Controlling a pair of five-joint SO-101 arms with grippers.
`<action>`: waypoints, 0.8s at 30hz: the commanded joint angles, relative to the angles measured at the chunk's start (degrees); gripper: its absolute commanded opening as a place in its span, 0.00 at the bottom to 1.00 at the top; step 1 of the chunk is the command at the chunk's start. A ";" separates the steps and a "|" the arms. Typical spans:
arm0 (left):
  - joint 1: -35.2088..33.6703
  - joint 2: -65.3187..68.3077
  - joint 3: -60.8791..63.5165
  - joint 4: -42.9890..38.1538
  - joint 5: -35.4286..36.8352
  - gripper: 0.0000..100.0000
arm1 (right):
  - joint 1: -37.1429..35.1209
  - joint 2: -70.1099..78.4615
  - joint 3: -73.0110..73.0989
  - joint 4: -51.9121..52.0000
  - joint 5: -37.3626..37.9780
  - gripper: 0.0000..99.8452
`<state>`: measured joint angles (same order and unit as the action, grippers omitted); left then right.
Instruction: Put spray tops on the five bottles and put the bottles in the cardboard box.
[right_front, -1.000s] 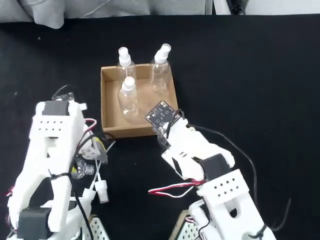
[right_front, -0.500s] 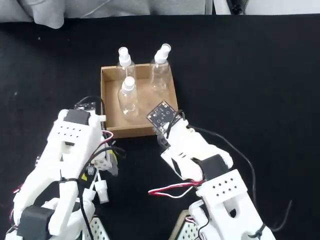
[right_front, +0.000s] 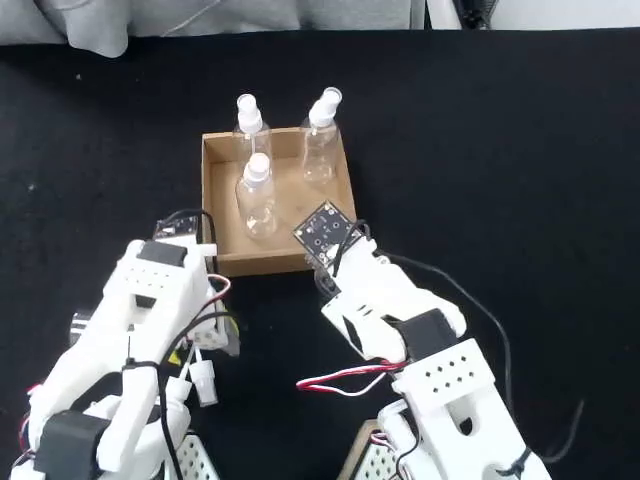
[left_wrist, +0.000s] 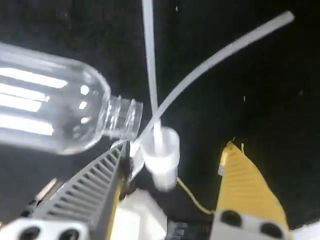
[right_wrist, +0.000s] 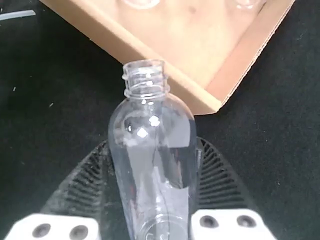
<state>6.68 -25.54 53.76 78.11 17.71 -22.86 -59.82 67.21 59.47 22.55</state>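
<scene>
Three capped bottles in cardboard box

Left hand open wide (tips down), right hand clamped on bottle

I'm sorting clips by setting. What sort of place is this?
Probably a robotics lab bench or test setup: two white robot arms sit at a black-topped table, beside a brown cardboard box holding clear plastic bottles with white spray tops.
</scene>
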 joint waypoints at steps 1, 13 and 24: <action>0.66 -0.09 2.77 -7.21 -0.26 0.27 | 1.76 -1.80 -0.40 -1.76 -0.26 0.08; 4.79 -0.09 11.56 -23.21 2.90 0.07 | 1.76 -1.80 -0.40 -1.85 -0.18 0.08; 6.46 -0.88 12.62 -24.88 2.55 0.04 | 1.76 -1.80 -0.40 -1.85 0.00 0.08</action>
<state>13.63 -26.68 65.10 54.20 20.09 -22.86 -59.82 67.21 59.47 22.55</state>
